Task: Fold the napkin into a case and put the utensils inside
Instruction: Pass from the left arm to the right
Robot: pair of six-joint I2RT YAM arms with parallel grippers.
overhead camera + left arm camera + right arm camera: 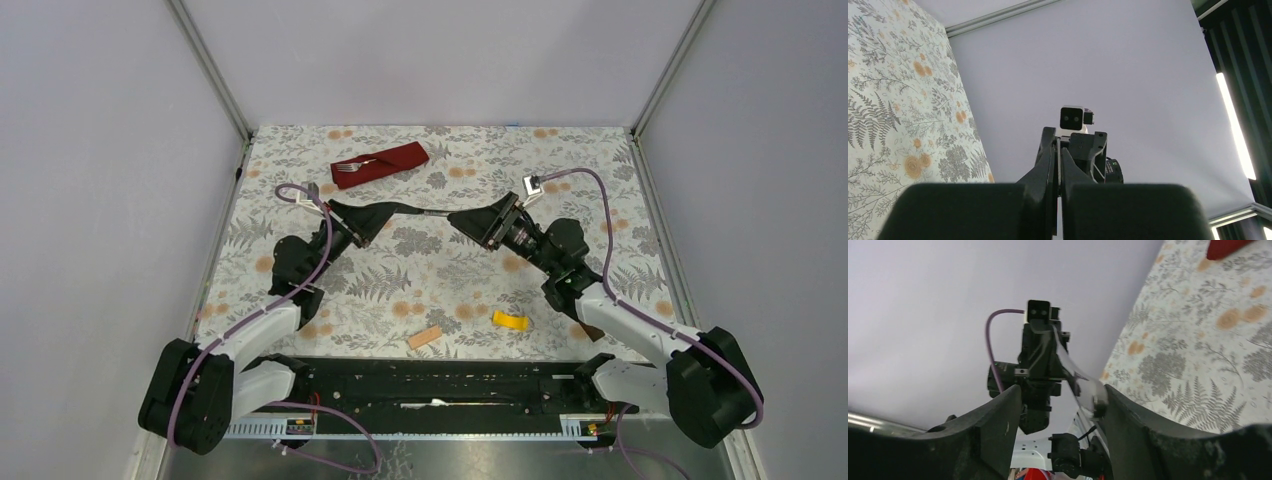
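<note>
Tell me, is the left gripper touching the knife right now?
Touching. The top view shows the left gripper shut on the knife; in the right wrist view the blade sticks out of its jaws.

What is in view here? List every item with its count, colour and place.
napkin: one, dark red, folded, far middle of the table.
fork: one, silver, at the napkin's left end, tines sticking out.
knife: one, silver, in the air between the two hands.
tan block: one, tan, near edge, about the middle.
yellow block: one, yellow, near edge, right of the tan block.
table: one, white cover printed with grey leaves and orange flowers.
left hand: one, black, shut on the knife.
right hand: one, black, open, fingers either side of the knife's other end.
</note>
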